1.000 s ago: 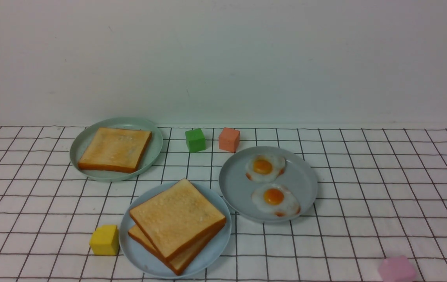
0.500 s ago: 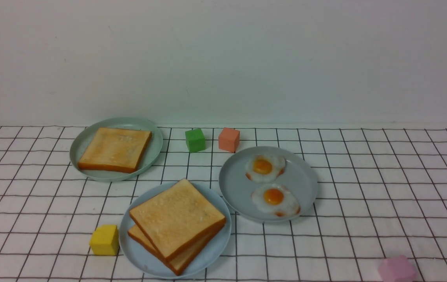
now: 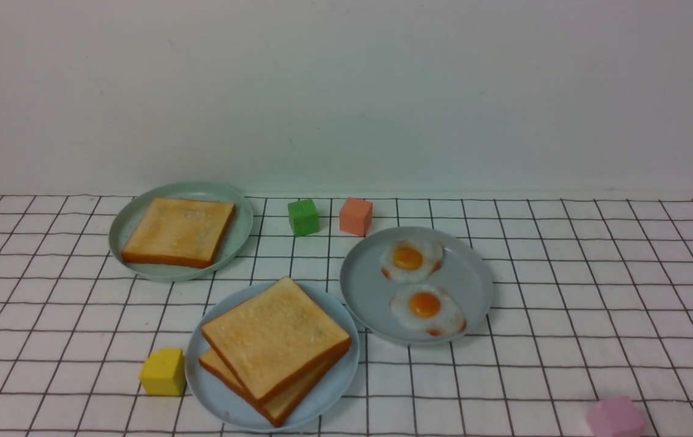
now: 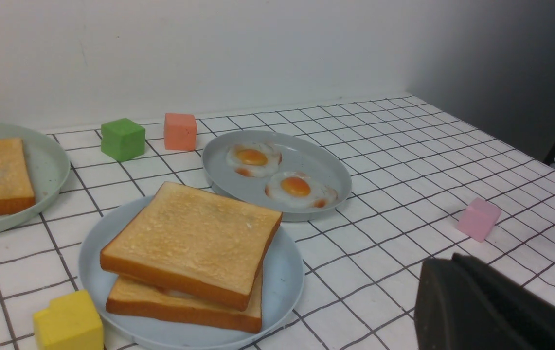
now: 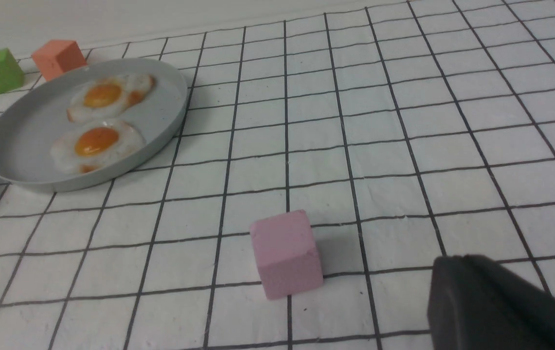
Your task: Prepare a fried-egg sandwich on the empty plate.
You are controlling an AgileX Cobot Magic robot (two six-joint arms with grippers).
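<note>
Front view, white grid-lined tablecloth, plain pale wall behind

Bright, even, soft light; faint shadows; slightly soft focus.

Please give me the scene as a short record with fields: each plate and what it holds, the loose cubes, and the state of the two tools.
sky-blue plate: two toast slices stacked, upper one turned askew
mint-green plate: one toast slice
grey-blue plate: two fried eggs
egg between stacked slices: cannot tell
cubes on cloth: yellow cube, green cube, orange cube, pink cube
left tool: only a dark part visible, state unclear
right tool: same, state unclear
</note>
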